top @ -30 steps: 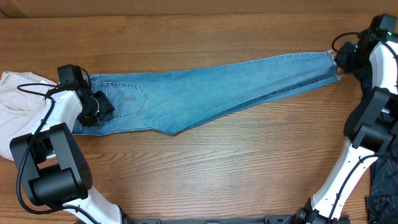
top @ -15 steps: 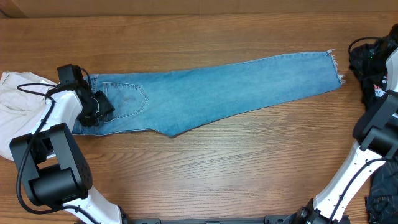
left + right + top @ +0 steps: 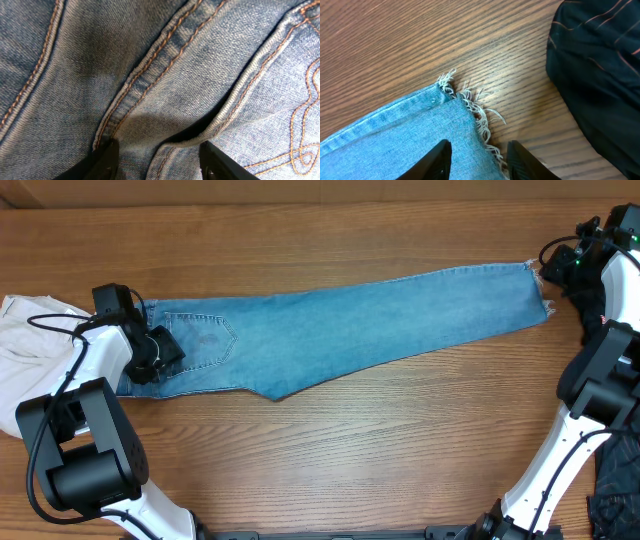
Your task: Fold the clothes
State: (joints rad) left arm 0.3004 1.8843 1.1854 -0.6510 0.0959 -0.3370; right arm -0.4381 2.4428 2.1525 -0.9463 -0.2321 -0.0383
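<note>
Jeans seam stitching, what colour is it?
Orange-tan stitching on the light-blue jeans; it shows best in the left wrist view.

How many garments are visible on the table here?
3: light-blue jeans stretched across the middle, a white garment at the left edge, a black garment at the right, partly hidden.

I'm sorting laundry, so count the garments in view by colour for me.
Light-blue jeans: 1
Cream-white garment: 1
Black garment: 1
Total: 3
</note>
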